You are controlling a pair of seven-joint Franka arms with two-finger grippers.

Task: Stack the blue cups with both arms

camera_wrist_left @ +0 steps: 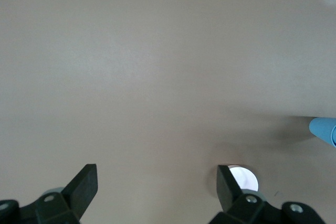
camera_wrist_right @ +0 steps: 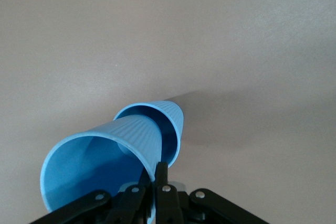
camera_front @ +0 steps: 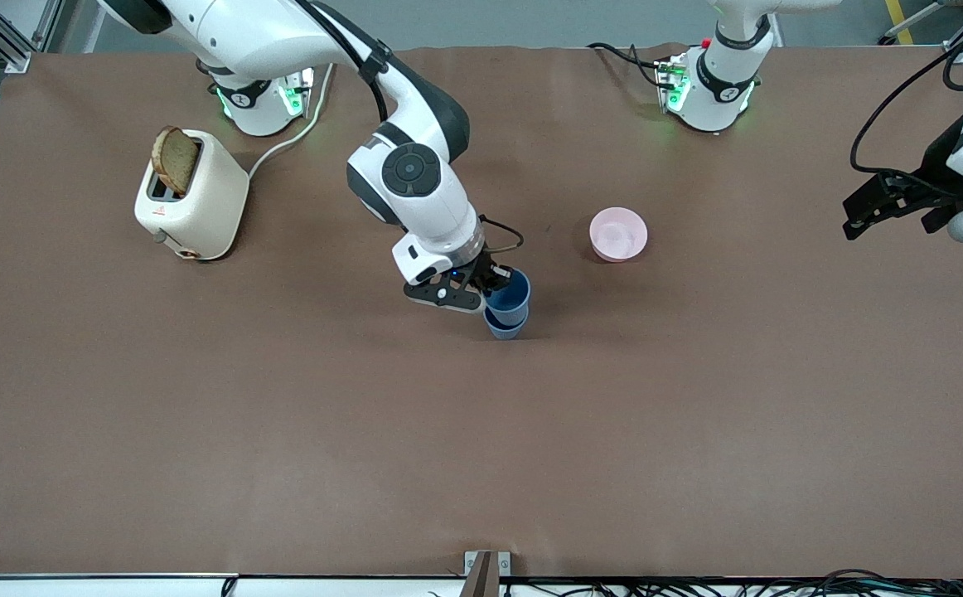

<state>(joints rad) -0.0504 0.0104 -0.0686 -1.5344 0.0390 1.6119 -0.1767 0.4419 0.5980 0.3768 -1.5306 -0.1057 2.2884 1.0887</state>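
My right gripper [camera_front: 494, 286] is shut on the rim of a blue cup [camera_front: 510, 294] near the table's middle. That upper cup [camera_wrist_right: 100, 161] sits part way inside the second blue cup [camera_front: 505, 325], which stands on the table. In the right wrist view the lower cup [camera_wrist_right: 170, 119] shows around the upper one, with one finger inside the wall and one outside. My left gripper [camera_front: 858, 211] is open and empty, raised over the left arm's end of the table, and waits. Its fingertips [camera_wrist_left: 86, 179] stand wide apart in the left wrist view.
A pink bowl [camera_front: 618, 234] sits beside the cups toward the left arm's end; it also shows in the left wrist view [camera_wrist_left: 245, 178]. A cream toaster [camera_front: 191, 199] with a bread slice [camera_front: 175, 159] stands near the right arm's base, its cord [camera_front: 287, 141] trailing.
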